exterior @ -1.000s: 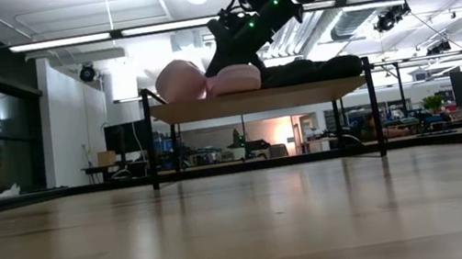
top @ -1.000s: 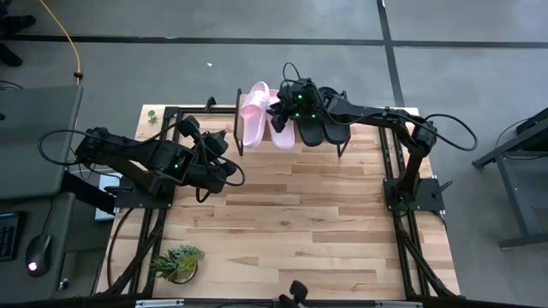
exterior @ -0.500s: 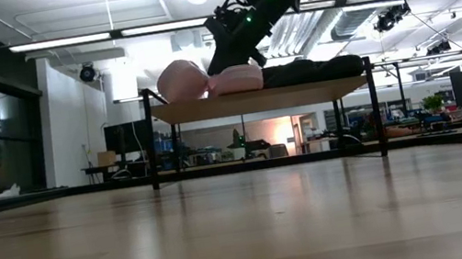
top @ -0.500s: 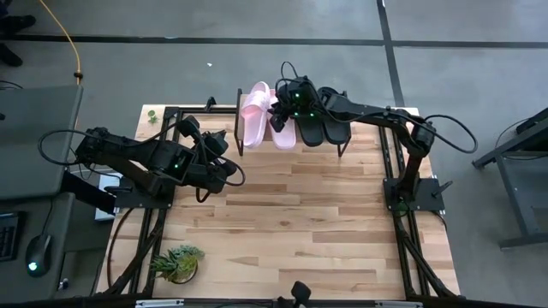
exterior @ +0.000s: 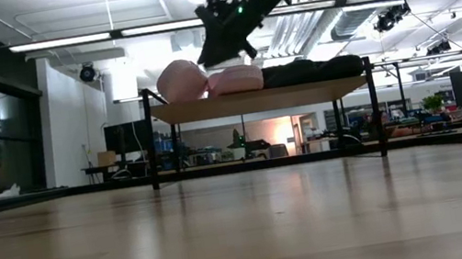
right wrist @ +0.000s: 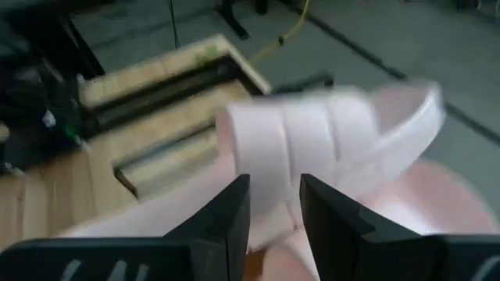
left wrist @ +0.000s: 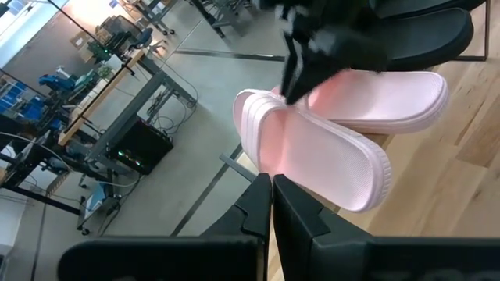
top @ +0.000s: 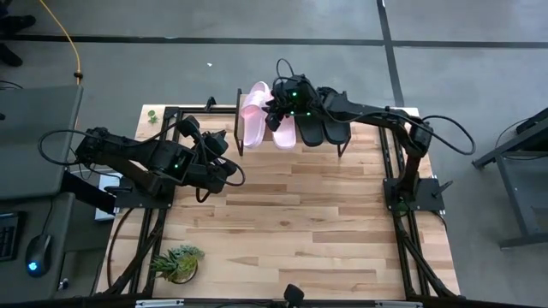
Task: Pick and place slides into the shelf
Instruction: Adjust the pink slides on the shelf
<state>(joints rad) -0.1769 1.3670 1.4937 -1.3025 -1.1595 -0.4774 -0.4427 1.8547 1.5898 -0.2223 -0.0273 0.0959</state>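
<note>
Pale wood planks make up your table (top: 291,214), which stands on a grey concrete floor; a small green plant (top: 175,261) sits near its front left corner. At the far edge stands the shelf (exterior: 259,99), a light wood top on thin black legs, with all four slides lying on it: two pink slides (top: 257,115) on the left, side by side and touching, and two black slides (top: 324,127) on the right.

Your right arm reaches across from its base on the right, stretched long over the black pair, and the right gripper (top: 276,107) hangs just above the pink pair, clear of the shelf top in the low view. Its fingers (right wrist: 226,215) stand slightly spread with nothing between them, pointing down at a pink strap.

Your left arm is held raised by the table's left edge, the left gripper (top: 224,167) pressed together and empty, facing the shelf. Behind the table you see a large workshop with ceiling lights and benches.
</note>
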